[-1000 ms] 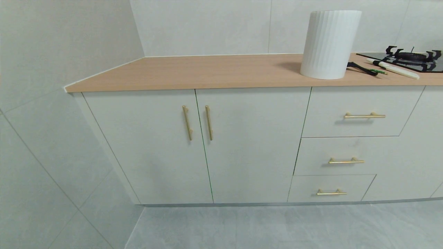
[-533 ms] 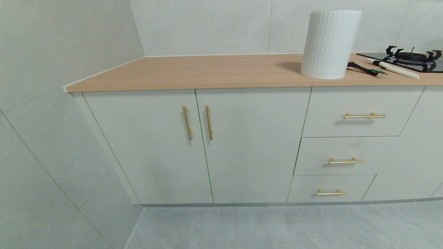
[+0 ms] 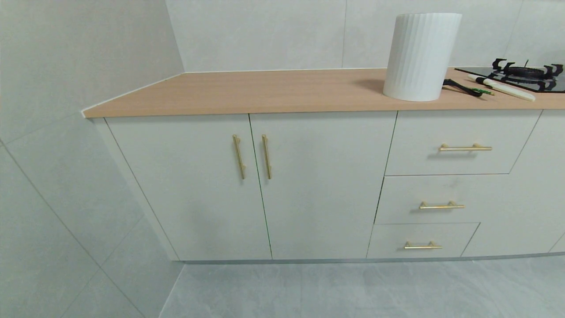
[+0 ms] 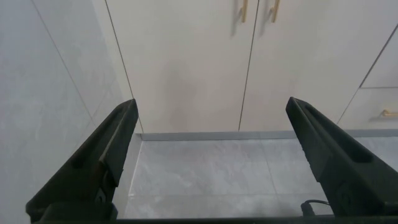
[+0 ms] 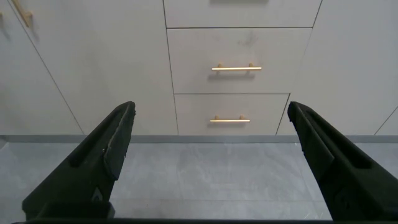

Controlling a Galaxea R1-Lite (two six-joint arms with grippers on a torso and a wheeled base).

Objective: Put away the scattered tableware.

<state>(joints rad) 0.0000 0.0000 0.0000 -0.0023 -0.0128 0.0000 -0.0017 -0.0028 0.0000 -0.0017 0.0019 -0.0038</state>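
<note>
On the wooden countertop (image 3: 265,90) at the right stands a tall white ribbed holder (image 3: 419,55). Beside it lie a black-handled utensil (image 3: 461,87) and a cream-coloured utensil (image 3: 503,88), both flat on the counter. My left gripper (image 4: 210,106) hangs open low over the floor, facing the foot of the double cabinet doors (image 4: 186,62), nothing between its fingers. My right gripper (image 5: 210,107) is open too, low before the lower drawers (image 5: 236,59), and holds nothing.
A black stove grate (image 3: 527,73) sits at the counter's far right. Below the counter are two doors with gold handles (image 3: 251,157) and three stacked drawers (image 3: 459,141), all closed. A tiled wall (image 3: 53,132) closes off the left side. Grey floor (image 3: 353,287) spreads in front.
</note>
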